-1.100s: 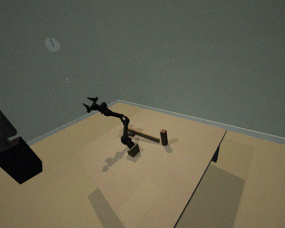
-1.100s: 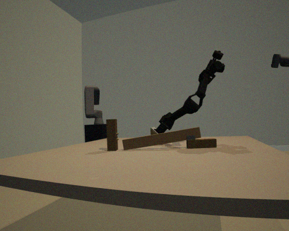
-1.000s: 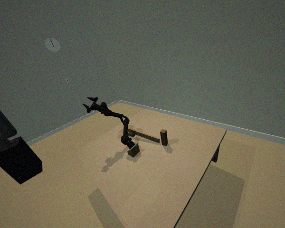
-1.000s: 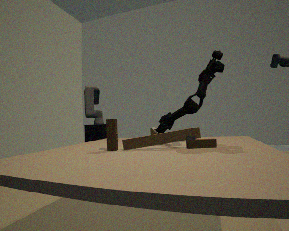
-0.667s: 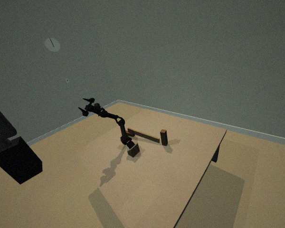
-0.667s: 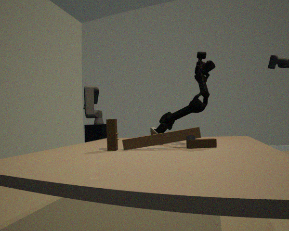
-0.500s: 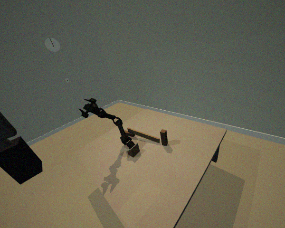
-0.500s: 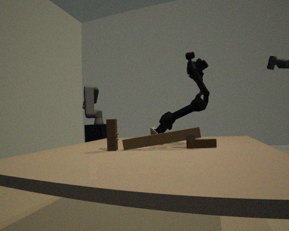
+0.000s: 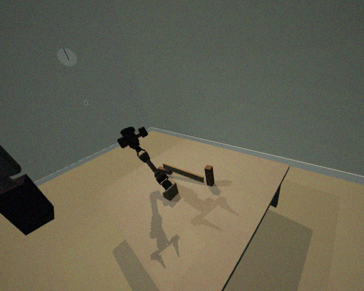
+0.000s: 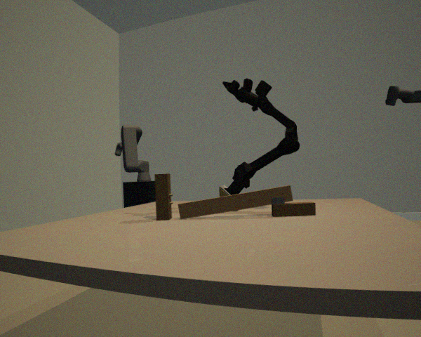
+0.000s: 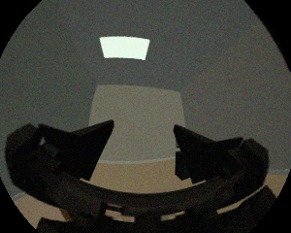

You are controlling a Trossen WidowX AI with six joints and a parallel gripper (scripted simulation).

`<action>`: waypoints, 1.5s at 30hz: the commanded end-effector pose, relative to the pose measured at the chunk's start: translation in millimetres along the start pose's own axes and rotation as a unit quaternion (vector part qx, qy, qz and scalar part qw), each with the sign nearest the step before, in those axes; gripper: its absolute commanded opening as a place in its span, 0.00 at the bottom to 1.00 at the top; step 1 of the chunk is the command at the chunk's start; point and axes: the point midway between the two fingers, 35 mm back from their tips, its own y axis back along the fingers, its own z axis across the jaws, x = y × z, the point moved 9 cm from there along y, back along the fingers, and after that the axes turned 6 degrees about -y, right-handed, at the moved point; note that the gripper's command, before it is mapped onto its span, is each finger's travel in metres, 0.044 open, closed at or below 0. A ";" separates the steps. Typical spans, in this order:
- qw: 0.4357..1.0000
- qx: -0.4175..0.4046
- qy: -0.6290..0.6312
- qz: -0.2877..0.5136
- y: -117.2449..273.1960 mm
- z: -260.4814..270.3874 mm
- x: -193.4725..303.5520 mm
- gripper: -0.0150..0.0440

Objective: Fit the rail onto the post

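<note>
Pegs tiny specks; rail end holes hidden.

We see a brown rail and darker brown post on a tan tabletop. The arm is black.
</note>
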 end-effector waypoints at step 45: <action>0.048 -0.844 0.534 0.027 88.8 305.8 368.2 1.00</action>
